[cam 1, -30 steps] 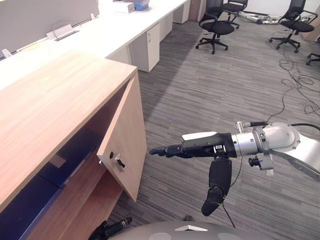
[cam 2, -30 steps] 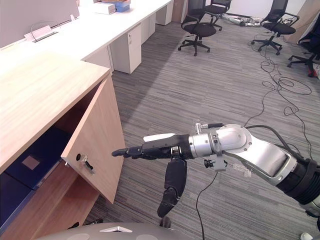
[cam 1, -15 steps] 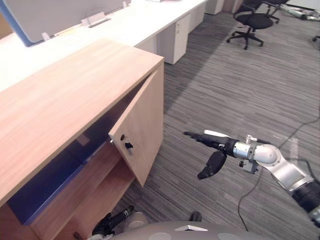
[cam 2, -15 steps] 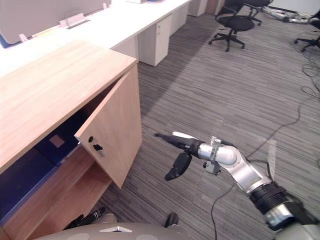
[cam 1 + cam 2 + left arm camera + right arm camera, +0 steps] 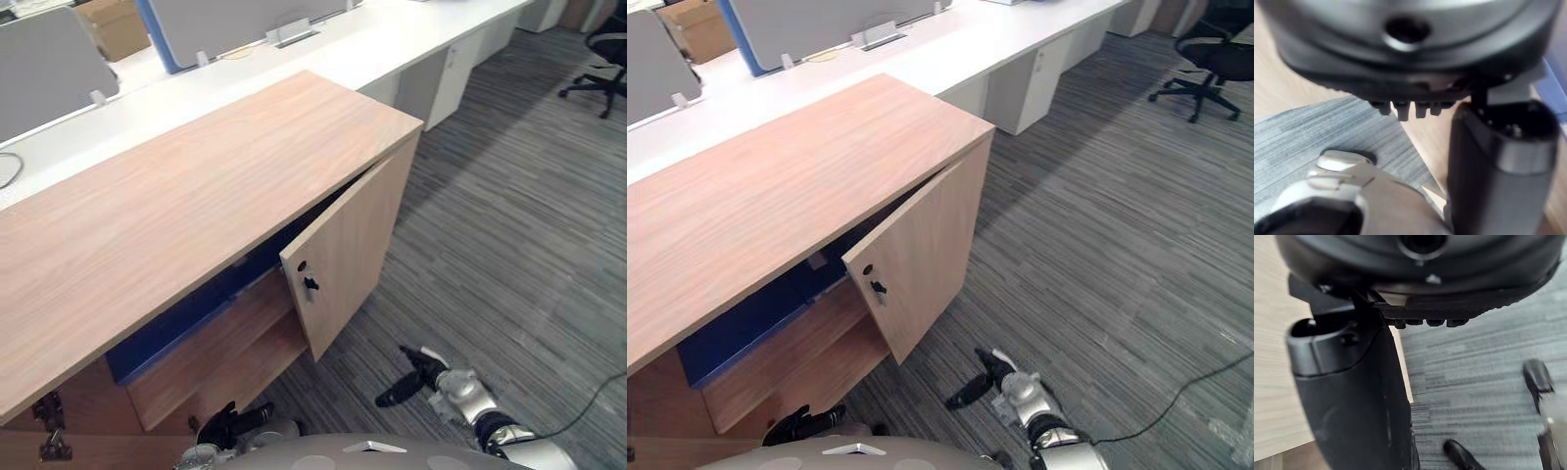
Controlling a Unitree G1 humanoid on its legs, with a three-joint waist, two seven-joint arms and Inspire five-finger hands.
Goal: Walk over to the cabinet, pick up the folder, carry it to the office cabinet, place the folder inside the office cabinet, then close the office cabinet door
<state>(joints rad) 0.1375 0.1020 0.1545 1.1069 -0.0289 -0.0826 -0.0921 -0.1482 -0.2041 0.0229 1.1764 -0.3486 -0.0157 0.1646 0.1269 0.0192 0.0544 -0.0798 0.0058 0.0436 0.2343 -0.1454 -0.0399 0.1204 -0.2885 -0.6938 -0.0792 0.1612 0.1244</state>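
Observation:
The wooden office cabinet (image 5: 196, 215) stands in front of me with its door (image 5: 343, 255) ajar, a small black knob (image 5: 310, 285) on its face. A dark blue folder (image 5: 181, 321) lies flat on the upper shelf inside, partly hidden under the top. My right hand (image 5: 411, 376) hangs low over the carpet to the right of the door, apart from it, fingers straight and holding nothing. My left hand (image 5: 235, 421) shows at the bottom edge below the open shelves, fingers stretched out and empty. The right wrist view has the thumb (image 5: 1347, 396) beside pale wood.
A long white desk (image 5: 372, 59) with grey dividers (image 5: 225, 20) runs behind the cabinet, with white drawer units (image 5: 451, 78) under it. A cardboard box (image 5: 113, 20) sits at the back left. An office chair (image 5: 1215, 49) stands far right. Grey carpet (image 5: 529, 225) lies open to the right.
The camera has swung, so more of the cabinet shows. My right arm has dropped and drawn back from the door towards my body. The door still stands ajar.

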